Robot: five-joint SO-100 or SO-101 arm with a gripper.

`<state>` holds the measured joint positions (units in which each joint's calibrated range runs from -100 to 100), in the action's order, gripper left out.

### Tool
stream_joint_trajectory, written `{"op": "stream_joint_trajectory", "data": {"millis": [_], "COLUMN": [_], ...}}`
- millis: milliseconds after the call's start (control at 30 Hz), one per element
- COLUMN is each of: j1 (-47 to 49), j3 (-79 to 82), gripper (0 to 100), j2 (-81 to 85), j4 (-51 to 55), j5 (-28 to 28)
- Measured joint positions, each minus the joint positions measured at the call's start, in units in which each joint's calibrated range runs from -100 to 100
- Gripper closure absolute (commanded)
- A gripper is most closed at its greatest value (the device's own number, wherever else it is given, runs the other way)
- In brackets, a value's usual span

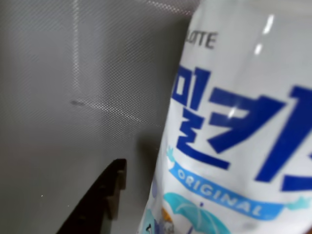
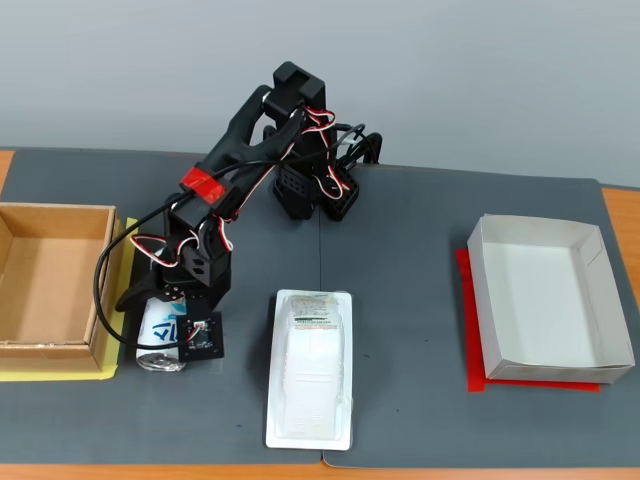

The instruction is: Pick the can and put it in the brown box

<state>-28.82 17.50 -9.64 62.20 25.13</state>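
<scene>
The can (image 2: pixel 158 342) is white with blue lettering and lies on the dark mat, just right of the brown box (image 2: pixel 45 285). The box is open-topped, with nothing in it, and sits at the left edge of the fixed view. My gripper (image 2: pixel 165 322) is down over the can, with the jaws on either side of it. In the wrist view the can (image 1: pixel 234 131) fills the right side. One black finger (image 1: pixel 100 200) stands to its left with a strip of mat showing between them. The other finger is hidden.
A white plastic blister tray (image 2: pixel 312 365) lies on the mat right of the can. A white rectangular box (image 2: pixel 545 300) sits on a red sheet (image 2: pixel 475 382) at the right. A yellow sheet (image 2: pixel 60 372) lies under the brown box. The arm's base (image 2: pixel 315 190) stands at the back.
</scene>
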Motion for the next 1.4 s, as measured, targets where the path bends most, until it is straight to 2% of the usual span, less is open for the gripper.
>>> {"op": "stream_joint_trajectory", "data": {"millis": [333,1067,1400], "j1": [-2.2,-3.0,-3.1], "j3": [0.0,0.0,0.0], "gripper": [50,50,71], "j2": [-1.9,-1.9,-3.6], "j4": [-3.5,-3.5,-3.6], "j5": [0.3,0.1,0.0]}}
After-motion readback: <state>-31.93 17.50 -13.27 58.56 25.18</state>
